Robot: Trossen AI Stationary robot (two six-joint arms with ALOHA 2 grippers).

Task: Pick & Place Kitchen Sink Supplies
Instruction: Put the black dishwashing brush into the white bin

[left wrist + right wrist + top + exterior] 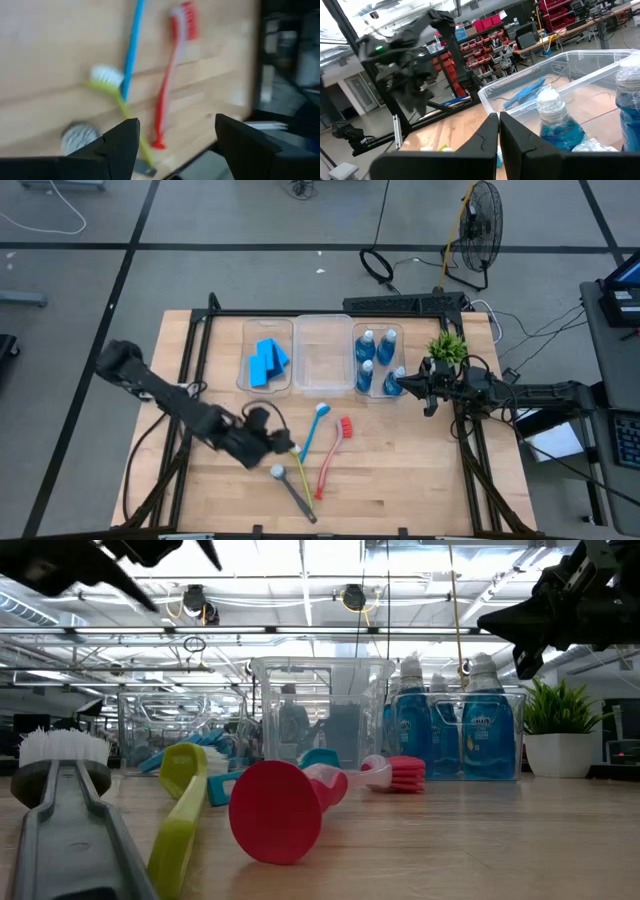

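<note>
- Four brushes on bare wood in front of the bins: blue brush [312, 430], red brush [334, 450], yellow-green brush [301, 470], grey brush [290, 491]; handles fan out, some crossing.
- Four dish-soap bottles [377, 360] fill the right bin [358, 330]; label text unreadable.
- Blue sponges [267, 362] stacked in left bin [245, 345]; count unclear.
- Middle bin [323, 325] has free room.
- Left gripper [283, 442] fingers spread, above the brushes, holding nothing.
- Right gripper [400, 384] fingers pressed together, by the bottle bin's near corner.
- Potted plant [446, 348] beside it.
</note>
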